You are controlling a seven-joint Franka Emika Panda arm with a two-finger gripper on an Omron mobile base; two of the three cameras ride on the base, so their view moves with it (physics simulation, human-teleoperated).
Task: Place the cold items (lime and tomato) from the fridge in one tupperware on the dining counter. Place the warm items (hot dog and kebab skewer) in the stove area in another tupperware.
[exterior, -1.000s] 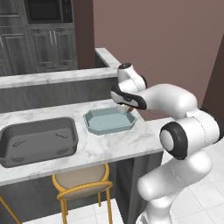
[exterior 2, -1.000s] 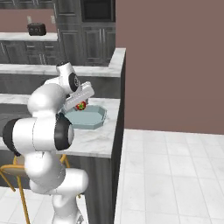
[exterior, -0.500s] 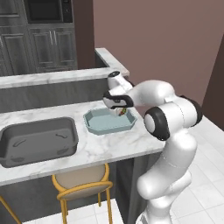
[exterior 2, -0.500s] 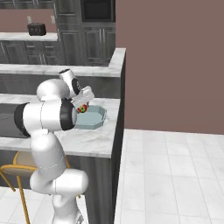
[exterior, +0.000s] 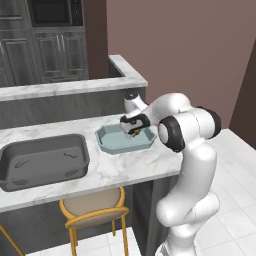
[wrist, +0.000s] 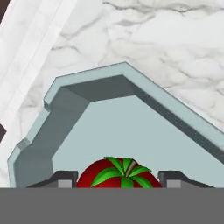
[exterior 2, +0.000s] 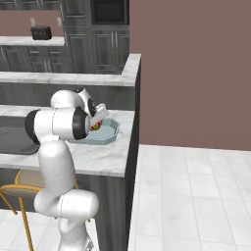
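Note:
My gripper (wrist: pixel 118 179) is shut on a red tomato (wrist: pixel 119 174) with green leaves, which sits between the two dark fingertips (wrist: pixel 63 179). It hangs low over the pale blue-grey octagonal tupperware (wrist: pixel 87 75), near one corner and just above the floor. In the left base view the gripper (exterior: pixel 132 130) dips into the tupperware (exterior: pixel 112 143) on the marble dining counter (exterior: pixel 125 167). From the right base view the tomato (exterior 2: pixel 95 126) peeks out beside my forearm, above the tupperware (exterior 2: pixel 107 138). The part of the tupperware floor that shows is bare.
A dark grey pan sits on the counter left of the tupperware. A raised marble ledge (exterior: pixel 75 87) runs behind it. A yellow-framed stool (exterior: pixel 95 215) stands under the counter's front edge. A toaster (exterior 2: pixel 40 33) sits on the far back counter.
The arm has folded in and the gripper has moved down and left with the tomato, from above the tupperware's right rim to low inside it.

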